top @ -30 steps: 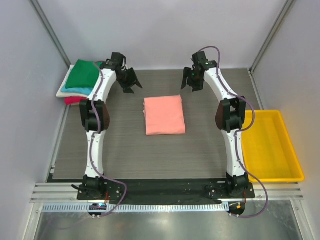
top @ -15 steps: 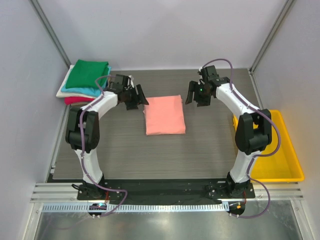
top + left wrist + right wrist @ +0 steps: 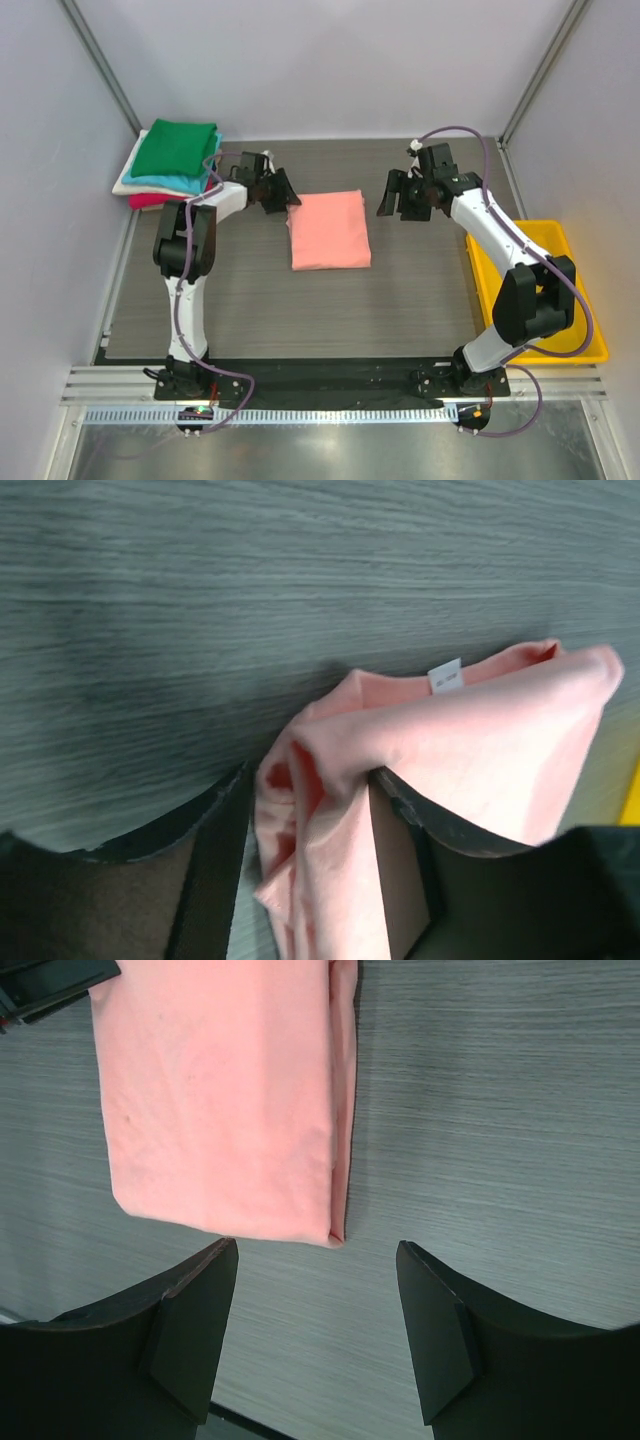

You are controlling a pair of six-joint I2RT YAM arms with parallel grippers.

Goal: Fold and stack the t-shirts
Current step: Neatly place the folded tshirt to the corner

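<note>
A salmon-pink t-shirt (image 3: 329, 229) lies folded as a rectangle in the middle of the table. My left gripper (image 3: 281, 194) is at its far left corner. In the left wrist view the left gripper (image 3: 310, 780) is open, with its jaws on either side of that bunched corner (image 3: 330, 810) and the white neck label (image 3: 445, 675) just beyond. My right gripper (image 3: 396, 197) is open and empty, just right of the shirt. In the right wrist view the right gripper (image 3: 318, 1250) hovers off the shirt's (image 3: 220, 1100) corner. A stack of folded t-shirts, green (image 3: 178, 147) on top, stands at the back left.
Under the green shirt are teal (image 3: 160, 182), cream and red-pink (image 3: 145, 200) ones, against the left wall. A yellow bin (image 3: 540, 290) stands at the table's right edge, next to the right arm.
My right arm has swung outward at the elbow. My left gripper has come down onto the shirt's far left corner. My right gripper has moved a little right and nearer. The shirt still lies flat.
</note>
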